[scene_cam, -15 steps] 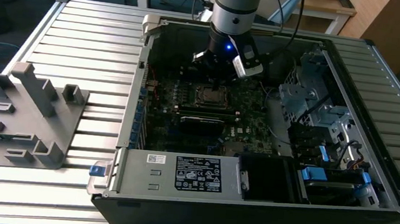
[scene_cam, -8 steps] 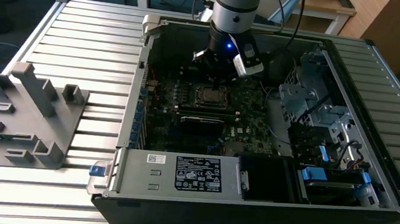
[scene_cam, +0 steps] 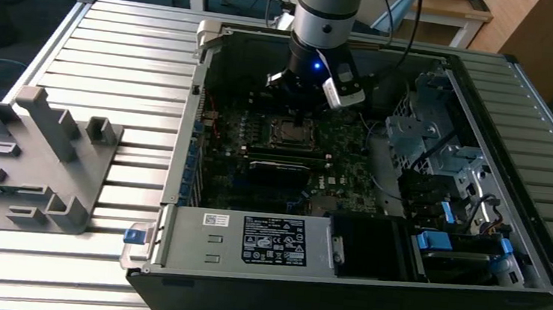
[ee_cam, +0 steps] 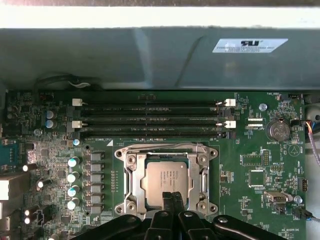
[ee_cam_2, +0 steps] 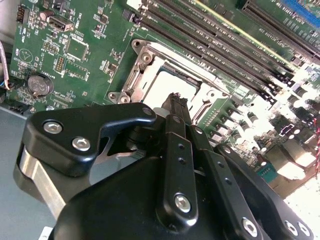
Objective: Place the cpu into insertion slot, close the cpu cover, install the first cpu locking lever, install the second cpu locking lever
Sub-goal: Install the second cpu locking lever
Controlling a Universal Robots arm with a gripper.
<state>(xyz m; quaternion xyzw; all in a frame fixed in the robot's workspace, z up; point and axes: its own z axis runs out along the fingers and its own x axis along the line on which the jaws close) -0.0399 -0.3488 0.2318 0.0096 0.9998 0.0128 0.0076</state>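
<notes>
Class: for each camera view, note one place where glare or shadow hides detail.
Exterior view: the case interior is dark around the socket. Second wrist view: glare whitens the cpu. First wrist view: the case wall's top strip is blown out; the cpu is evenly lit.

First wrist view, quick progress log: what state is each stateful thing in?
cpu: seated flat in the socket.
cpu cover: closed down around the cpu.
gripper: shut, empty, fingertips over the cpu's near edge.
computer case: open, side panel off.
</notes>
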